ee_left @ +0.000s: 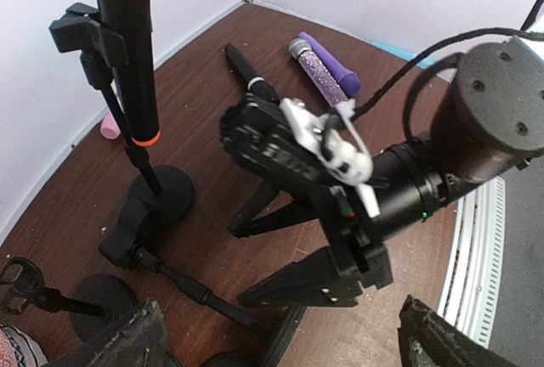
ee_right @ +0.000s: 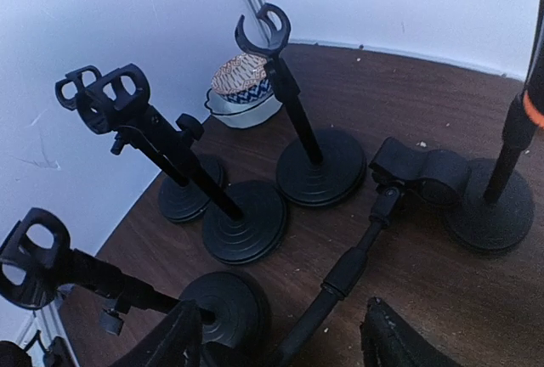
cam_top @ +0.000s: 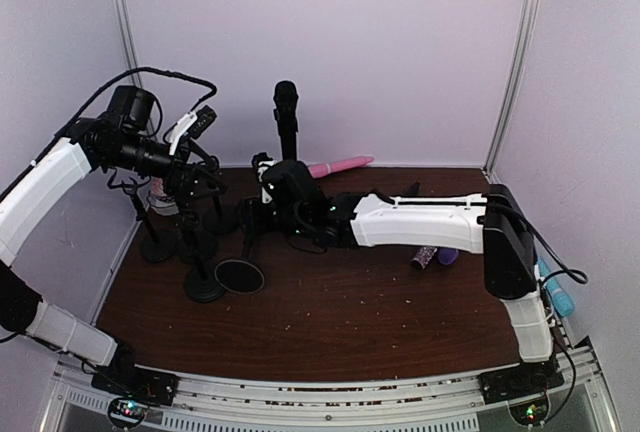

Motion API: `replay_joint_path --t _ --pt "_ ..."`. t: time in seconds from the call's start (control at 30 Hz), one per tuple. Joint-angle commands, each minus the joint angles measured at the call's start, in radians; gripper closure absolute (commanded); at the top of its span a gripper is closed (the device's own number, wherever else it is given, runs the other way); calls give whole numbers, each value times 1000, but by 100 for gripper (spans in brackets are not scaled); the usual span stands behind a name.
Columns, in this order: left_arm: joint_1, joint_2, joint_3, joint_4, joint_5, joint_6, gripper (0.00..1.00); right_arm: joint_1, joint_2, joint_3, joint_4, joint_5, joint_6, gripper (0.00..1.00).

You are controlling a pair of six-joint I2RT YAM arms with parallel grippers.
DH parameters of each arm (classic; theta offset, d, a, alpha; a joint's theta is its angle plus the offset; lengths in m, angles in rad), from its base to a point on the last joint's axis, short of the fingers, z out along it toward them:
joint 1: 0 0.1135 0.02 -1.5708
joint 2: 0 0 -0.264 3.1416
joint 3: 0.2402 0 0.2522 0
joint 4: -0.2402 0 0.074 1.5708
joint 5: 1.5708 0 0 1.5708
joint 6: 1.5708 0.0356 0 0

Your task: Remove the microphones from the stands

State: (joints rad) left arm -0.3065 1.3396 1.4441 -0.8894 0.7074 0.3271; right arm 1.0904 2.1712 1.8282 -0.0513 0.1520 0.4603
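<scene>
Microphone standing upright in stand at far centre of table, just beyond my right hand, hanging released, empty; left hand gaping wide, empty. Judging microphone stiff, smooth, light; planning gripping barrel above clip

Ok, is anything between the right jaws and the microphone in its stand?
Nothing visible blocks the microphone itself, up high. Low down, a toppled stand lies flat between the right gripper, jaws open, and the microphone's stand base, with its clip beside that base.
</scene>
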Motion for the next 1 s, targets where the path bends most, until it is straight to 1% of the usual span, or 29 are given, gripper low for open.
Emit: replay_joint_path --t 0.0,0.1,0.2,0.37,0.4,0.53,0.67,0.8,0.87,0.97 --pt "13 -24 -16 62 -38 -11 2 -42 103 112 -192 -202 193 35" --pt "18 -48 -31 75 -63 0 2 -61 154 161 -204 -248 275 34" --pt "23 -67 -41 79 -53 22 2 -76 208 207 -198 -296 335 34" --pt "24 -78 -40 39 14 87 2 -96 291 233 -95 -412 443 34" --pt "24 -79 -39 23 33 111 2 -99 305 261 -86 -424 460 34" --pt "25 -79 -34 -31 77 168 2 -105 342 288 -62 -433 498 36" --pt "25 -74 -4 -76 57 195 2 -116 377 310 -36 -444 540 43" --pt "25 -82 12 -94 41 201 2 -125 415 331 -9 -459 594 57" --pt "25 -90 12 -95 40 199 2 -127 434 356 -18 -455 598 60" --pt "24 -98 12 -95 40 193 2 -127 469 402 -64 -449 602 60"
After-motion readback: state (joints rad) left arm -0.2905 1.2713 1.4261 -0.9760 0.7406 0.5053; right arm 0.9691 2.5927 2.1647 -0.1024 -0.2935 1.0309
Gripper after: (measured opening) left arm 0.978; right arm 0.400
